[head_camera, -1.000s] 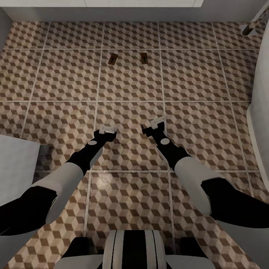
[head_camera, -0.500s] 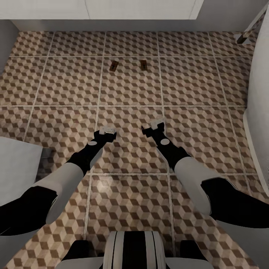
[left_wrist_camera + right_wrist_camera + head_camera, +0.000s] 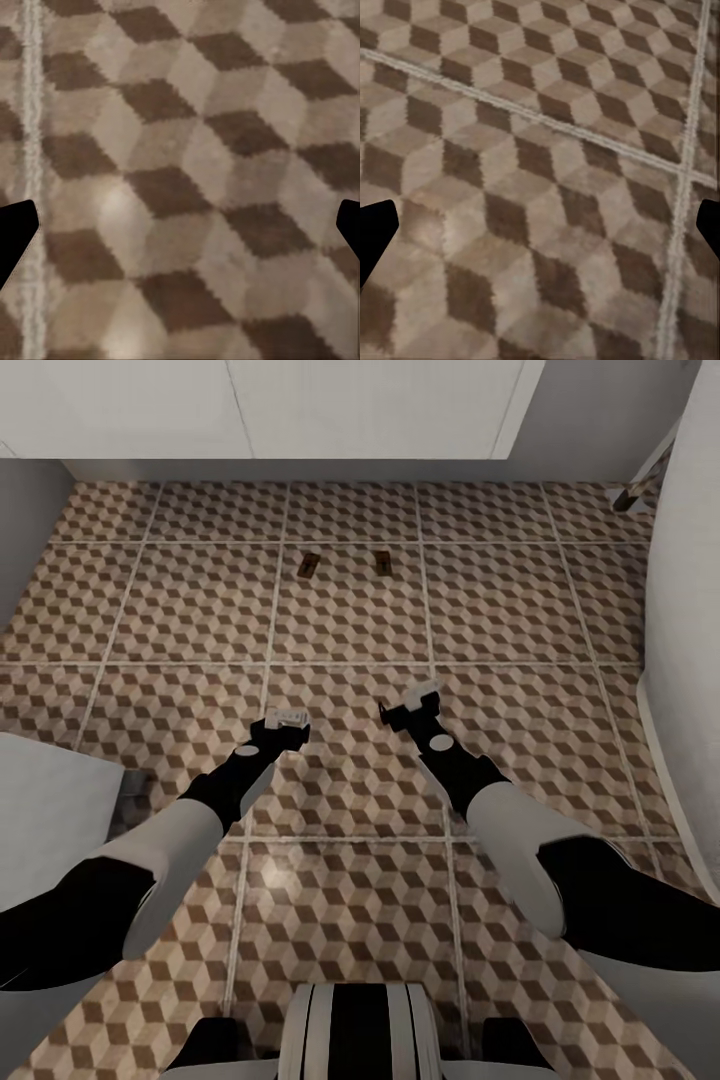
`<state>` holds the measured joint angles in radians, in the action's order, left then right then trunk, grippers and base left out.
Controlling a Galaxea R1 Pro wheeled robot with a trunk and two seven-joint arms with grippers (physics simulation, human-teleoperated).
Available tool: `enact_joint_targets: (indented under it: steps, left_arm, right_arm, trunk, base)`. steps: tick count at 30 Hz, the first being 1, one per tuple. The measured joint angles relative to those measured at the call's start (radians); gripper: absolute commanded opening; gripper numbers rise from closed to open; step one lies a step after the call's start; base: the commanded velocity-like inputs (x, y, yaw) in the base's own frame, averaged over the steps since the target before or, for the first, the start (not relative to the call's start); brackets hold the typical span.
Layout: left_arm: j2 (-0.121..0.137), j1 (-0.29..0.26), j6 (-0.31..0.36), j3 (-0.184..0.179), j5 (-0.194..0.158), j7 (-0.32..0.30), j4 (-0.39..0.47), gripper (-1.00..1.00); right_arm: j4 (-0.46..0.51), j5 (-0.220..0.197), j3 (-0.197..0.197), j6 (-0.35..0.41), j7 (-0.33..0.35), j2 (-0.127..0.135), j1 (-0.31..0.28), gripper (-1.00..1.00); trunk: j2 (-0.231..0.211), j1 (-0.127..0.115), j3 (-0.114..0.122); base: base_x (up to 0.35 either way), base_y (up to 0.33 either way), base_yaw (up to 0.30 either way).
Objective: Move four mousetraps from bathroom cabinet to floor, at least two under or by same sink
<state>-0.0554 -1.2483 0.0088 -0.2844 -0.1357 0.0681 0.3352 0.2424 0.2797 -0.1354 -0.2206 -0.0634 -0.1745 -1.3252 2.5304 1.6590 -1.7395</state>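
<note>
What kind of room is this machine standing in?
Most likely a bathroom: a tiled floor with a brown-and-beige cube pattern, a white boxy fixture hanging above it at the far wall, and a rounded white tub-like edge at the side.

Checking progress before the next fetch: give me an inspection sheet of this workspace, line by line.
Surface: bathroom floor, cube-pattern tiles, pale grout.
Job's things: two mousetraps on the floor, left mousetrap and right mousetrap, apart, near the white unit at the far edge.
Clutter: nothing seen.
Grippers: left tool and right tool open, empty, held above the tiles.
Cables: nothing seen.
Surroundings: white fixture on the right, white object on the left.
</note>
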Motion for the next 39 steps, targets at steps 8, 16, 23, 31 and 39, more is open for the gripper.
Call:
enact_joint_targets:
  steps: [8, 16, 23, 31, 39]
  left_arm:
    - [-0.007, 0.0, -0.006, 0.0, -0.001, 0.0, -0.046, 1.0]
    - [-0.018, 0.0, -0.01, 0.0, -0.001, -0.001, -0.099, 1.0]
    - [-0.024, 0.008, -0.019, 0.0, -0.001, -0.006, -0.129, 1.0]
    - [-0.038, 0.029, -0.069, 0.0, -0.001, -0.005, -0.154, 1.0]
    - [-0.05, 0.035, -0.107, 0.0, -0.001, -0.006, -0.206, 1.0]
  right_arm:
    - [-0.004, 0.0, 0.0, -0.001, 0.001, 0.0, 0.005, 1.0]
    - [-0.005, 0.0, 0.0, -0.016, 0.002, 0.001, 0.01, 1.0]
    - [-0.036, 0.003, 0.003, -0.056, 0.002, 0.004, 0.015, 1.0]
    - [-0.153, 0.003, 0.005, -0.163, 0.002, 0.022, 0.016, 1.0]
    - [-0.213, 0.001, 0.004, -0.232, 0.003, 0.057, 0.028, 1.0]
  trunk:
    - [-0.002, -0.004, 0.031]
    - [-0.004, -0.007, 0.062]
    - [-0.005, -0.01, 0.089]
    - [-0.007, -0.014, 0.12]
    - [-0.009, -0.018, 0.151]
  base:
    - [0.0, 0.0, 0.0]
    - [0.0, 0.0, 0.0]
    - [0.0, 0.0, 0.0]
    - [0.0, 0.0, 0.0]
    - [0.0, 0.0, 0.0]
